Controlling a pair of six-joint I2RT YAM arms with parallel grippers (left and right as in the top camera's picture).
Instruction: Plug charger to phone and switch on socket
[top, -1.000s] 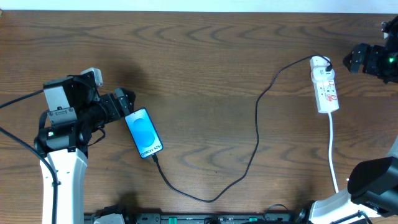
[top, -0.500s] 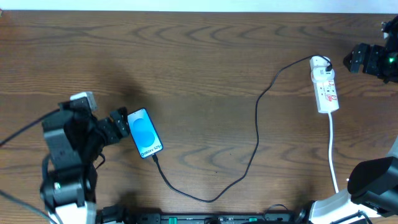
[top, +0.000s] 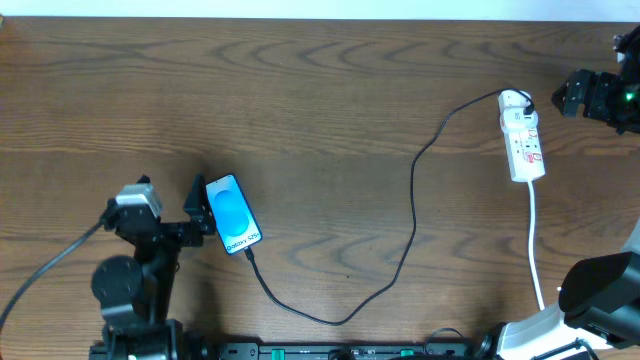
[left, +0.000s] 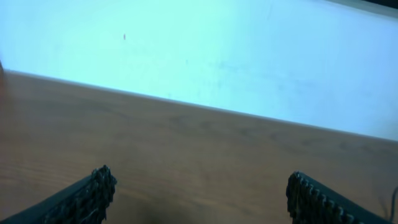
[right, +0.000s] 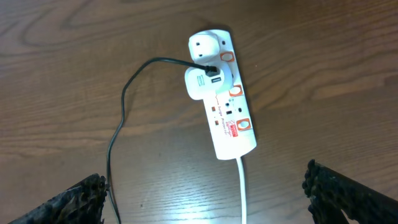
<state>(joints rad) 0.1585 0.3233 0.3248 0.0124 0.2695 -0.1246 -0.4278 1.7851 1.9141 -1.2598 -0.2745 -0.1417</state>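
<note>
- The phone lies lower left on the bench, with the charger tip at its lower end, seemingly plugged in.
- The left fingers, spread and empty, have drawn back beside it.
- The socket, upper right, likely awaits switching; the right fingers hang spread and empty above it.

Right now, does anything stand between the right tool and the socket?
Nothing visible does. The open right tool hangs beside the socket, with only bare table between them. The charger cable leaves the socket's opposite side.
</note>
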